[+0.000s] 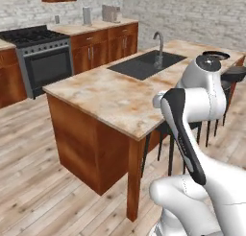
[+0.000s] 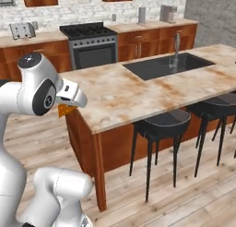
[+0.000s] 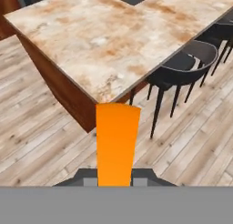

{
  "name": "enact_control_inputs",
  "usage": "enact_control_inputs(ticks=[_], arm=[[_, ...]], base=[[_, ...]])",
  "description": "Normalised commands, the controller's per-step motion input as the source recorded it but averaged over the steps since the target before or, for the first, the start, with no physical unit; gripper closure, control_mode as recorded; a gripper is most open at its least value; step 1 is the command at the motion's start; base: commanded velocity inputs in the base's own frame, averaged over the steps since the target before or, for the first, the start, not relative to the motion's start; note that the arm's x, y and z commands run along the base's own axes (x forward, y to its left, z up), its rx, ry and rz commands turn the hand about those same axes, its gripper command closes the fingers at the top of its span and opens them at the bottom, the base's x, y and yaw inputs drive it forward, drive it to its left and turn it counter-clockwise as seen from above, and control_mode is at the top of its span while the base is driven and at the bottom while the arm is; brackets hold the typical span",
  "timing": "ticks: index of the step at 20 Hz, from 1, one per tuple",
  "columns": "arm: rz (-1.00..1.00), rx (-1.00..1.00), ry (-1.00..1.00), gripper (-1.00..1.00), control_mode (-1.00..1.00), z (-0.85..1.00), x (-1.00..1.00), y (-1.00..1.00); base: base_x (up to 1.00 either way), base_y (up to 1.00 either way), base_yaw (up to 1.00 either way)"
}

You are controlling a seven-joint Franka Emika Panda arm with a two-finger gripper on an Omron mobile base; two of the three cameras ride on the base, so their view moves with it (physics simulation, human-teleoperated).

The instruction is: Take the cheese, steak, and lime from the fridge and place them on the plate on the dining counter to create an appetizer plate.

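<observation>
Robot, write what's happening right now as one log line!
tool: shut on cheese | spot: off the corner of the counter, above the floor | plate: far end, no food seen

Orange cheese (image 3: 117, 143) wedge clamped in jaws, off corner of marbled dining counter (image 3: 113, 41).

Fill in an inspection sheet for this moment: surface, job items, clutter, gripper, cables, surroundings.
Surface: dining counter, marbled stone, with inset sink and faucet.
Job items: cheese, orange wedge, held off the near corner of the counter; plate at the counter's far end.
Clutter: nothing seen.
Gripper: gripper shut on the cheese, fingers either side.
Cables: nothing seen.
Surroundings: stools along the counter, stove, wooden cabinets, plank floor.
</observation>
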Motion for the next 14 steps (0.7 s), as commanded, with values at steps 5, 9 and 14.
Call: enact_control_inputs(ticks=[5,9,14], arm=[[0.0,0.0,0.0,1.0,1.0,0.0,0.0,0.0],[0.0,0.0,0.0,1.0,1.0,0.0,0.0,0.0],[0.0,0.0,0.0,1.0,1.0,0.0,0.0,0.0]], base=[[0.47,-0.84,-0.25],[0.53,-1.0,-0.05],[0.53,-1.0,0.02]])
